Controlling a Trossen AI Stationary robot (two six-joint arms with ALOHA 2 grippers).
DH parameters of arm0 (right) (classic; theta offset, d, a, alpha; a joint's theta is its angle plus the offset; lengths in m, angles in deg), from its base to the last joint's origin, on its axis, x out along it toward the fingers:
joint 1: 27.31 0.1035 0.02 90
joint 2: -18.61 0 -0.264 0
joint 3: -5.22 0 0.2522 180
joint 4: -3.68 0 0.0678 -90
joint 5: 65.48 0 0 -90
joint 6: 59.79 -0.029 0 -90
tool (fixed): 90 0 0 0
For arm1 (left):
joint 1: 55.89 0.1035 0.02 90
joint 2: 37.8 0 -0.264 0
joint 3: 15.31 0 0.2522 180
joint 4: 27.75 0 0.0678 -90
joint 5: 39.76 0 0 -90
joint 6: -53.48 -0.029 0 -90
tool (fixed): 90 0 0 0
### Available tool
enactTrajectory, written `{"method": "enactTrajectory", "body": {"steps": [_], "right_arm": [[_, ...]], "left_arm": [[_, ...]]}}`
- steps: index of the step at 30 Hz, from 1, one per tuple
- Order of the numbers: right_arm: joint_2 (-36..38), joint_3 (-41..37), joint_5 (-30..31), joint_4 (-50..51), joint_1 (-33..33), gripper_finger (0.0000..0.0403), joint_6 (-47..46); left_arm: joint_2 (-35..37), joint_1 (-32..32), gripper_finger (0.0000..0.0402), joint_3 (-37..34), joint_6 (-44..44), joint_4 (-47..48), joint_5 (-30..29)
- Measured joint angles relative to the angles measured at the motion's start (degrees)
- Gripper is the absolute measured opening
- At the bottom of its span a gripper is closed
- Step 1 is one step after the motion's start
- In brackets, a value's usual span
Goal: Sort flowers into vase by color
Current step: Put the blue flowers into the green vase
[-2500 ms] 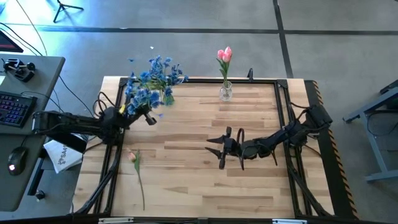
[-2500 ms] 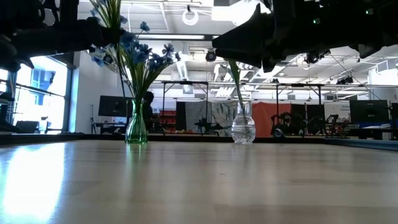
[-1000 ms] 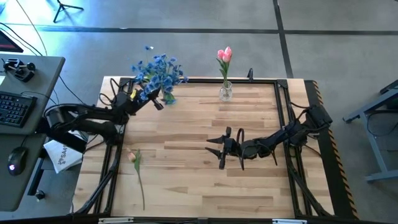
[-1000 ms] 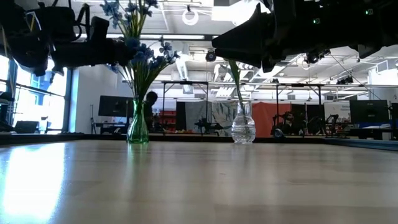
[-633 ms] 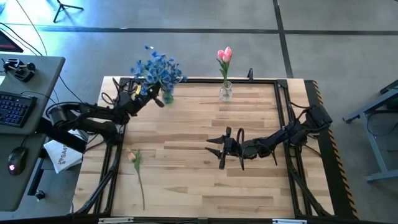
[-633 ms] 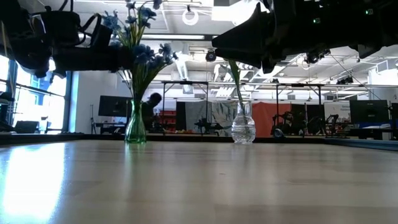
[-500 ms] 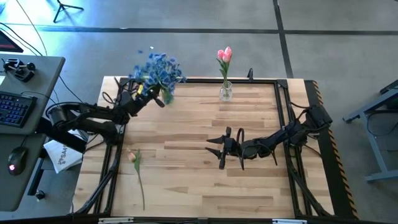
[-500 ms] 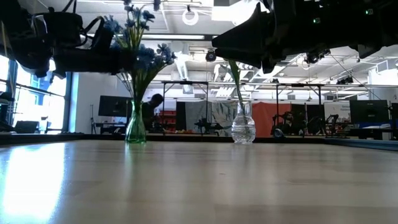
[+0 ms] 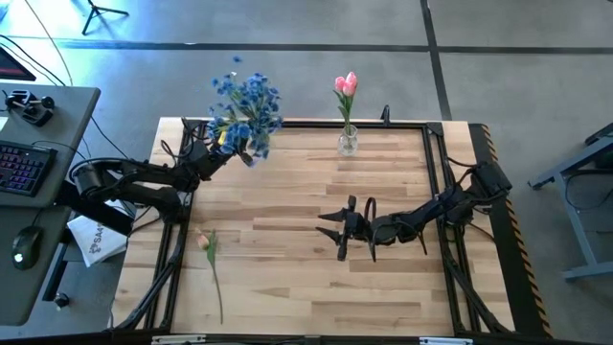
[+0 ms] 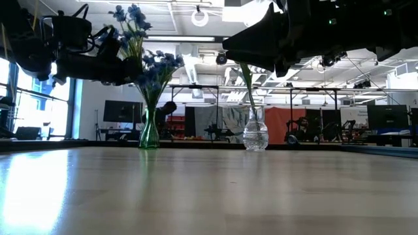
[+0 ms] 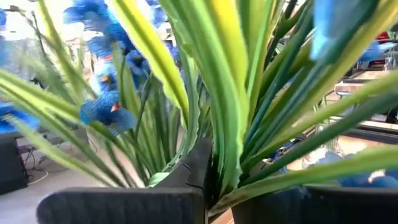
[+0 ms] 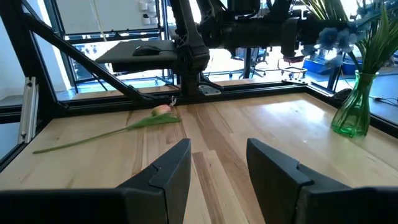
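A bunch of blue flowers stands in a green vase at the table's far left, its stems running down into the vase's neck. My left gripper reaches in from the left and is shut on the bunch's stems above the vase. Pink flowers stand in a clear vase at the far middle. One pink flower lies flat on the table near the left. My right gripper hovers open over the table's middle, holding nothing. My left gripper pinches green stems and leaves of the blue bunch between its two fingers, well below the blossoms and above the vase. The fingers come in about level from the table's left and lie across the stems. The bunch stands nearly upright, its lower ends in the green vase.
A black frame runs round the tabletop. A desk with a keyboard and mouse stands left of the table. Bare wood lies between the lying pink flower and my right gripper.
My left gripper has rolled its wrist and sunk slightly with the blue bunch. The blossoms have swung toward the table's right and far edge, and the green vase has shifted a little to the right with them.
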State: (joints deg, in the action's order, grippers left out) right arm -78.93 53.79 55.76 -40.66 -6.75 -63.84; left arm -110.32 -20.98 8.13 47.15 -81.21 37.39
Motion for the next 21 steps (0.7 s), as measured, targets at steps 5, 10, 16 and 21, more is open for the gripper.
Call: {"method": "enactTrajectory", "body": {"steps": [5,10,16,21], "right_arm": [[0.0,0.0,0.0,0.0,0.0,0.0151,0.0],[0.0,0.0,0.0,0.0,0.0,0.0151,0.0],[0.0,0.0,0.0,0.0,0.0,0.0151,0.0],[0.0,0.0,0.0,0.0,0.0,0.0151,0.0]], "left_arm": [[0.8,0.0,0.0024,0.4,0.5,0.7,0.6],[2.3,0.0,0.0023,2.8,3.1,6.7,3.4],[4.2,0.0,0.0019,7.5,3.5,19.9,3.8],[4.9,0.0,0.0019,11.1,3.5,26.1,3.5]]}}
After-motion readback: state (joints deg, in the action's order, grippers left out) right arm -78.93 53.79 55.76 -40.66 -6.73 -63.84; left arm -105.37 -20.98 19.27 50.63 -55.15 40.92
